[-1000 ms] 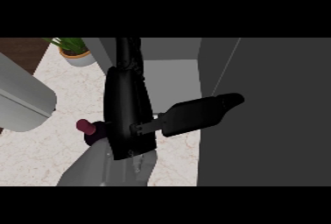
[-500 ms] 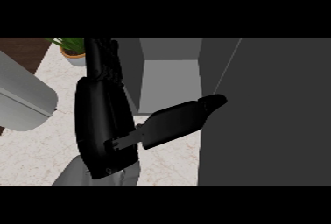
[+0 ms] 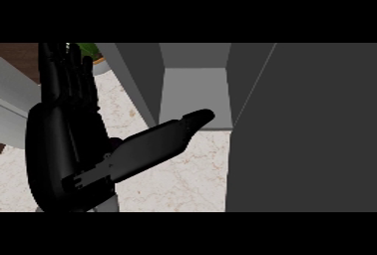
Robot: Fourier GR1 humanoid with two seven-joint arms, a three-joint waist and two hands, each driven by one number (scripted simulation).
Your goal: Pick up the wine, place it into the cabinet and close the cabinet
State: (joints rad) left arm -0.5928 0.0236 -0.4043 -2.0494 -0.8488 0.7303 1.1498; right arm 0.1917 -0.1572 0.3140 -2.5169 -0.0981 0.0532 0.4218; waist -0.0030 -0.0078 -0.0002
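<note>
My left hand point(image 3: 63, 149) fills the left side of the head view, close to the camera. Its fingers point(image 3: 66, 74) stand straight up and its thumb point(image 3: 158, 142) sticks out to the right, toward the cabinet; it is open and holds nothing. The grey cabinet point(image 3: 193, 94) stands open at the upper middle, its inside shelf bare where it shows. Its dark door point(image 3: 309, 129) covers the right side of the view. A small dark bit of the wine bottle shows just above the base of the thumb; the rest is hidden behind the hand. My right hand is out of sight.
A green potted plant point(image 3: 90, 50) peeks out at the top left behind the fingers. A pale grey object point(image 3: 15, 99) lies along the left edge. The marbled counter point(image 3: 184, 179) shows below the cabinet.
My left hand has slid from the middle of the view to the left. The dark red bottle top seen beside it a second ago no longer shows.
</note>
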